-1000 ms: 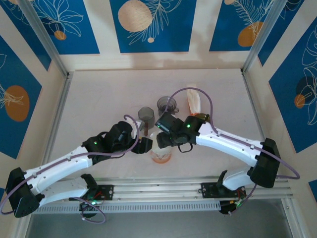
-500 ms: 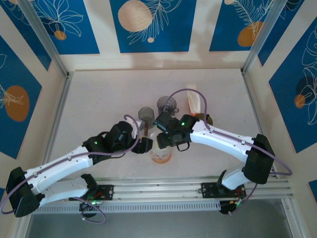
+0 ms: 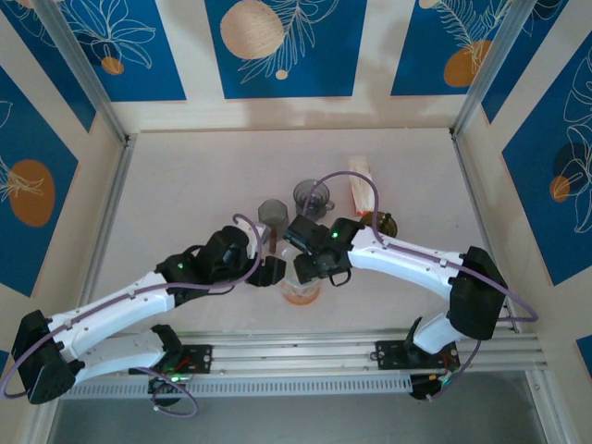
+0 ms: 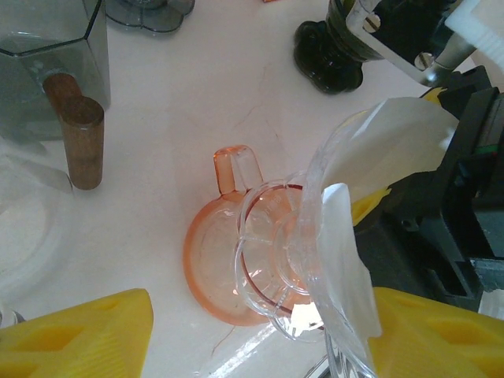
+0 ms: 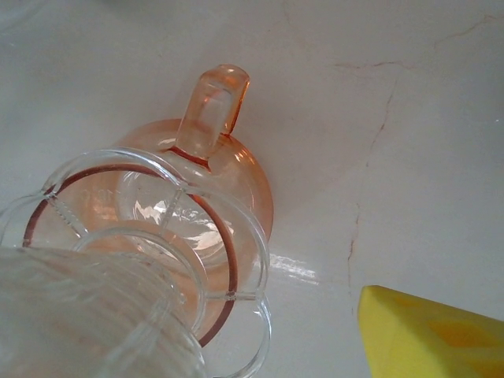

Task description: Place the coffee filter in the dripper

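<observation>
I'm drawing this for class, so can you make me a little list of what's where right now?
Orange server: sitting on the table, handle sticking out.
Clear ribbed cone: standing on top of the orange server.
Paper filter: white, looks tucked inside the clear cone.
Left hand: open, fingers either side of both.
Right hand: close over the cone; grip hidden.
Grey jug: farther back, wooden handle.

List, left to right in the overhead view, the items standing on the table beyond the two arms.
Grey glass vessel → grey handled cup → cream packet → dark jar.
</observation>
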Robot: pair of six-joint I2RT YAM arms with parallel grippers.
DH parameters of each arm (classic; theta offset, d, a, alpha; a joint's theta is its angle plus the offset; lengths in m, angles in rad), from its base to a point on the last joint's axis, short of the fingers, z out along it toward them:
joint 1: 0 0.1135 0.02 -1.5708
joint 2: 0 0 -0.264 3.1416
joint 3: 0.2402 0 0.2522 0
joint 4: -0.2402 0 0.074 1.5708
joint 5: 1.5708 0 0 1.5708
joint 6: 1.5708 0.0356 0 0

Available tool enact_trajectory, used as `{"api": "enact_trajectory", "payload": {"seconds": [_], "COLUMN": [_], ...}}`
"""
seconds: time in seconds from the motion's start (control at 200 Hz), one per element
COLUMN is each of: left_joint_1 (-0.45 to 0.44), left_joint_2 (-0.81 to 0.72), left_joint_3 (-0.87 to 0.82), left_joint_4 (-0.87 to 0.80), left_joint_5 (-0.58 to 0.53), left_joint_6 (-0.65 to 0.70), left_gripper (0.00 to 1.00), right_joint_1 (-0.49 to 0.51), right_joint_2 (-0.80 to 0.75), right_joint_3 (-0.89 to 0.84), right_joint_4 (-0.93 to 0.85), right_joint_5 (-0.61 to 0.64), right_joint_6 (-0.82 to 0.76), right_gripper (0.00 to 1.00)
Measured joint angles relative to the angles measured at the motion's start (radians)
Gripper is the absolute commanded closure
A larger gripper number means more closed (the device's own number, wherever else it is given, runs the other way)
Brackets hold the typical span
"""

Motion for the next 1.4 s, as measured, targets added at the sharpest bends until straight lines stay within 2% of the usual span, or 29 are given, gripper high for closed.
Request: {"api": "enact_trajectory", "payload": {"seconds": [0.31, 0.53, 0.69, 0.92, 1.4], "left_joint_1": [0.0, 0.0, 0.0, 0.0, 0.0], "left_joint_2": [-0.041, -0.047, -0.023, -0.021, -0.021], "left_joint_3": [-0.033, -0.039, -0.039, -0.038, -0.038], "left_joint_4": [0.05, 0.074, 0.072, 0.052, 0.035], "left_joint_5": [0.011, 0.011, 0.009, -0.029, -0.037], "left_joint_6": [-0.023, -0.025, -0.025, -0.026, -0.026], "left_gripper": [0.14, 0.12, 0.14, 0.28, 0.29], "right_joint_1": [0.006, 0.018, 0.02, 0.022, 0.04], "right_joint_2": [0.001, 0.003, 0.004, 0.005, -0.004], "right_joint_3": [-0.002, -0.002, -0.002, 0.0, 0.006], "right_joint_4": [0.001, -0.002, -0.003, -0.006, 0.003], "right_joint_5": [0.002, 0.005, 0.011, 0.017, 0.049], "right_joint_6": [0.0, 0.0, 0.001, 0.001, 0.0], "right_gripper": [0.3, 0.3, 0.3, 0.3, 0.29]}}
